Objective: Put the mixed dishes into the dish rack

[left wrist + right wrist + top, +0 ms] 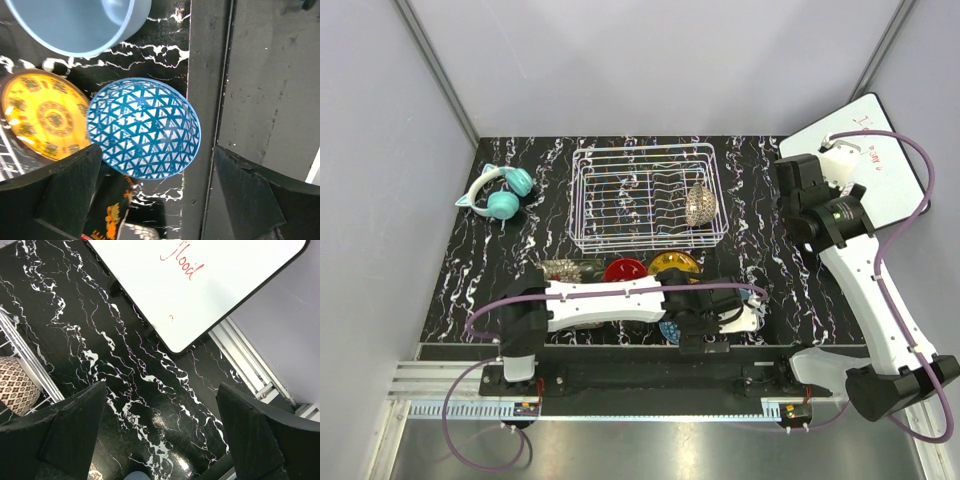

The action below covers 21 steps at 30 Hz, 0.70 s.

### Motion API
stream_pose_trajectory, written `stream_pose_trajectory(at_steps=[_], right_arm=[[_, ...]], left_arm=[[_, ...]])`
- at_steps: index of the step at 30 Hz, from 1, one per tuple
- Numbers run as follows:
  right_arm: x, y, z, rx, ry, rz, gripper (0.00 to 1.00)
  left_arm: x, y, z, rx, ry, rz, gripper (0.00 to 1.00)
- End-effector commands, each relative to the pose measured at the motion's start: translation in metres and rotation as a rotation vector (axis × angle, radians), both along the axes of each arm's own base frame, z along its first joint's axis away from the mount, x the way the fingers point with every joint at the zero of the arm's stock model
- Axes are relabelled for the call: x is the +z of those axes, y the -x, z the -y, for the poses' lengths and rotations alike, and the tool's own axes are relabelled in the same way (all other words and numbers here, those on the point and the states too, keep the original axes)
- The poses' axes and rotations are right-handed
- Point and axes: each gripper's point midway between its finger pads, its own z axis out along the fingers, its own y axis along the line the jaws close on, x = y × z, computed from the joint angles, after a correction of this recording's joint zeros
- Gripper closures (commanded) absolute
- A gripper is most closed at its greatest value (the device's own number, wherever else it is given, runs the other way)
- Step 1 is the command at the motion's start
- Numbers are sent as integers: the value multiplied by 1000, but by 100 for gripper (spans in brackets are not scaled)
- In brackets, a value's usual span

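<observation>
Pick step: left fingers [65,190] apart, straddling blue patterned bowl [143,127] at the table's near edge, not yet clamped. Next: close, lift, carry to dish rack [640,150] at far middle, brown-mesh bowl [699,204] inside. Right fingers [60,425] apart, empty, far right corner

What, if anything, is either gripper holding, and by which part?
Nothing. The left gripper is open above the blue patterned bowl; the right gripper is open over the table.
</observation>
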Motion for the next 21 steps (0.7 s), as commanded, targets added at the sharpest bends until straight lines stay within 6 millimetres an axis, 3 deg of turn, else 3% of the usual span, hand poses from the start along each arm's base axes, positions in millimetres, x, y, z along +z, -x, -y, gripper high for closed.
stream_pose_trajectory(at_steps=[1, 14, 16, 19, 21], right_arm=[[4, 9, 5, -2, 0, -4, 0], [-8, 5, 3, -6, 12, -44, 0], [-8, 4, 3, -5, 13, -44, 0], [-6, 3, 2, 1, 6, -31, 1], [-4, 2, 0, 10, -2, -20, 0]], left_arm=[[-17, -1, 8, 65, -4, -8, 1], [-62, 1, -3, 98, -40, 15, 1], [-66, -4, 0, 102, -40, 34, 6], [-68, -11, 2, 101, -33, 71, 23], [-72, -15, 2, 105, -40, 93, 25]])
